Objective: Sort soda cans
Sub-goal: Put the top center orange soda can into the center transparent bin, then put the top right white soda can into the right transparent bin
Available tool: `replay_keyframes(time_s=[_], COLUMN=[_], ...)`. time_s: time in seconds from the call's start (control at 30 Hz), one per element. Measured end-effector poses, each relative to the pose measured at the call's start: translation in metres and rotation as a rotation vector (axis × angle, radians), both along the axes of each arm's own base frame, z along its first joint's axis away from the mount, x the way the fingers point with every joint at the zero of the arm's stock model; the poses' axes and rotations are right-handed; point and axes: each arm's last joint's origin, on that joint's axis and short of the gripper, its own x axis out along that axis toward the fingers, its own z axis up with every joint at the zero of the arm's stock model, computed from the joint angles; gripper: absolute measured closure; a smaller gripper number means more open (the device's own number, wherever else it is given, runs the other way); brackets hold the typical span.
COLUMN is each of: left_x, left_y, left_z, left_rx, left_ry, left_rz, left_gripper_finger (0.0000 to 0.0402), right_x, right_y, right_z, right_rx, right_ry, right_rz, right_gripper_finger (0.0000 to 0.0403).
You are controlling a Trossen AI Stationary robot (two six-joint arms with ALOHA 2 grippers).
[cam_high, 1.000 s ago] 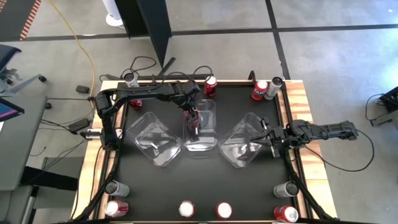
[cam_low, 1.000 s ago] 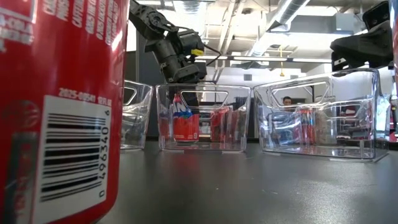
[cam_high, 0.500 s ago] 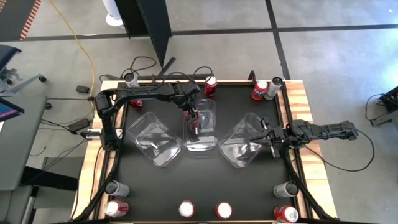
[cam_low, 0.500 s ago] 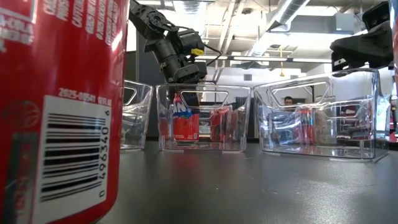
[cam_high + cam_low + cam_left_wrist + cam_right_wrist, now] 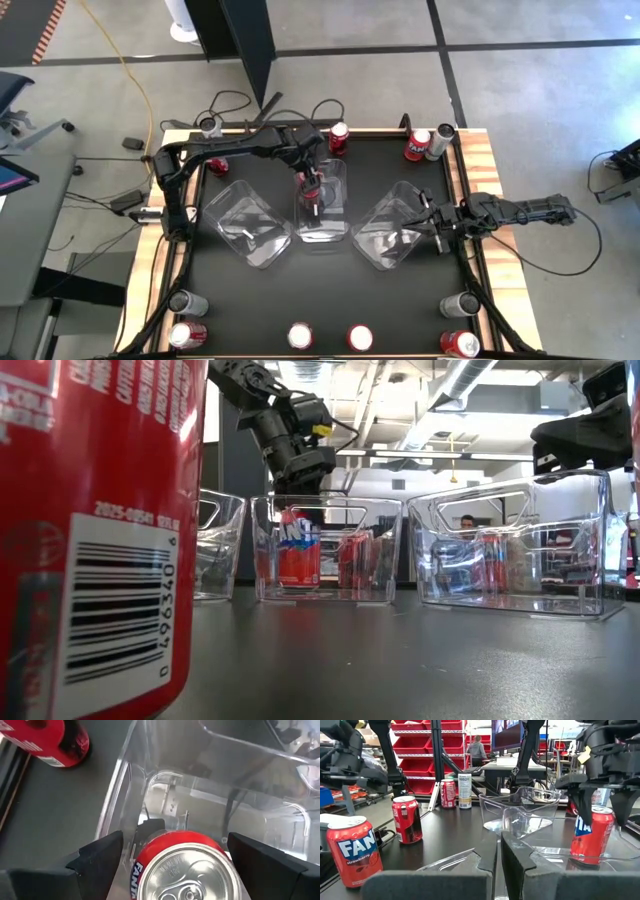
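Three clear bins sit in a row mid-table: left [image 5: 250, 222], middle [image 5: 322, 215] and right [image 5: 390, 235]. A red soda can [image 5: 185, 870] stands upright on the middle bin's floor, near its far end [image 5: 314, 193]. My left gripper [image 5: 175, 837] hangs open just above it, slanting down. Its fingers stand either side of the can's top [image 5: 602, 811] without touching. My right gripper [image 5: 499, 855] is shut, held level at the table's right side [image 5: 432, 222], next to the right bin's rim.
Loose cans line the table's edges. At the far edge are red ones [image 5: 339, 138] [image 5: 417, 146] and two silver ones [image 5: 441, 141]. At the near edge are red ones [image 5: 300, 336] [image 5: 359, 338] and silver ones [image 5: 187, 302] [image 5: 459, 304]. One red can fills the low view's left [image 5: 100, 530].
My left gripper has risen from down around the red can until it is just over the can's top. The can has stayed upright on the middle bin's floor.
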Motion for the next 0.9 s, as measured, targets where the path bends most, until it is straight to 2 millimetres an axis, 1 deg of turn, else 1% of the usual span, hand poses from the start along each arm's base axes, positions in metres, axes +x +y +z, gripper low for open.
replay_keyframes(time_s=[0.17, 0.4, 0.9], left_x=[-0.001, -0.002, 0.007], left_y=[0.0, 0.001, -0.001], left_z=[0.008, 0.021, 0.062], left_rx=[0.004, 0.057, 0.129], left_ry=[0.016, 0.052, -0.052], left_rz=[0.003, 0.014, -0.028], left_gripper_finger=[0.0046, 0.0046, 0.0046], right_x=[0.0, 0.0, 0.0], right_y=[0.0, 0.0, 0.0], right_z=[0.0, 0.0, 0.0], right_rx=[0.0, -0.001, -0.001], right_ry=[0.0, 0.0, 0.0], right_rz=[0.0, 0.0, 0.0], right_gripper_finger=[0.0359, 0.0359, 0.0359])
